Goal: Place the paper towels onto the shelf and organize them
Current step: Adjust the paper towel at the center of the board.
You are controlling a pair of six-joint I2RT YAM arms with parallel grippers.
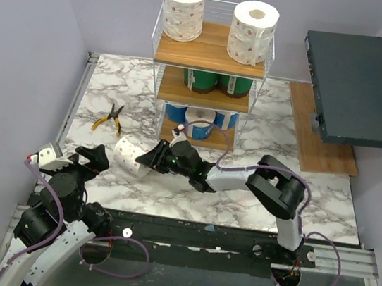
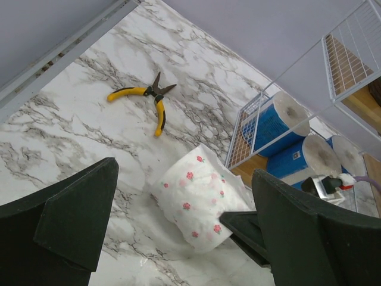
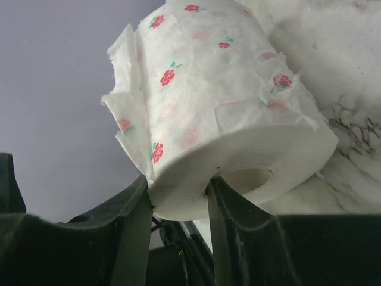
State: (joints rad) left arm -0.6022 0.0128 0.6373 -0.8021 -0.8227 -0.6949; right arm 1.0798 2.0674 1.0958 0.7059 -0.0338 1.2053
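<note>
A white paper towel roll (image 1: pixel 131 156) with red-pink flowers lies on its side on the marble table in front of the shelf (image 1: pixel 210 59). My right gripper (image 1: pixel 150 163) is shut on the wall of that roll (image 3: pixel 220 101): one finger (image 3: pixel 229 199) sits in the hollow core and the other (image 3: pixel 132 211) presses the outside. My left gripper (image 1: pixel 78 159) is open at the near left, apart from the roll (image 2: pixel 199 205). On the shelf stand two white rolls (image 1: pixel 182 8) on top, green-wrapped ones (image 1: pixel 217 83) in the middle and blue-wrapped ones (image 1: pixel 201 119) at the bottom.
Yellow-handled pliers (image 1: pixel 109 121) lie on the table left of the shelf. A dark grey-green slab (image 1: pixel 362 89) hangs over a wooden board (image 1: pixel 320 136) at the right. Purple walls close in the table at the back and left.
</note>
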